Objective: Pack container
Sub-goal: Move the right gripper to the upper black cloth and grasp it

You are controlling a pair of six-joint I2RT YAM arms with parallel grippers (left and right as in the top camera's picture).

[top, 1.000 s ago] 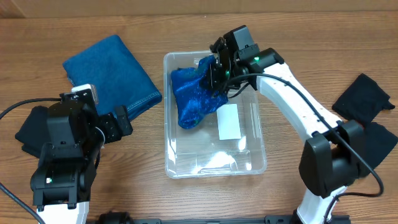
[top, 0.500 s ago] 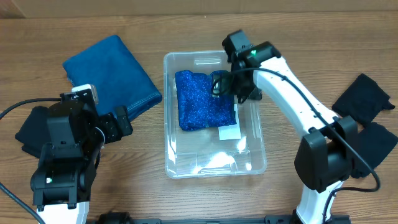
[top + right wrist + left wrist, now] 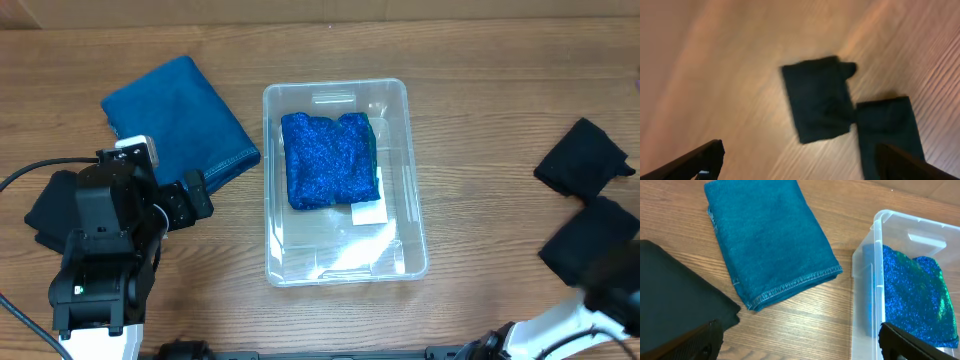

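Container (image 3: 335,252): centre of the overhead frame, long axis top to bottom, blue cloth (image 3: 328,160) in its upper half.
My left tool (image 3: 800,347), wide and empty, has the container to its right and the towel (image 3: 180,115) nearer, at upper left. My right tool (image 3: 800,167), also wide and empty, faces the black cloths (image 3: 585,160) at the right edge. Half a second ago the right arm was over the container; now it sits at lower right.
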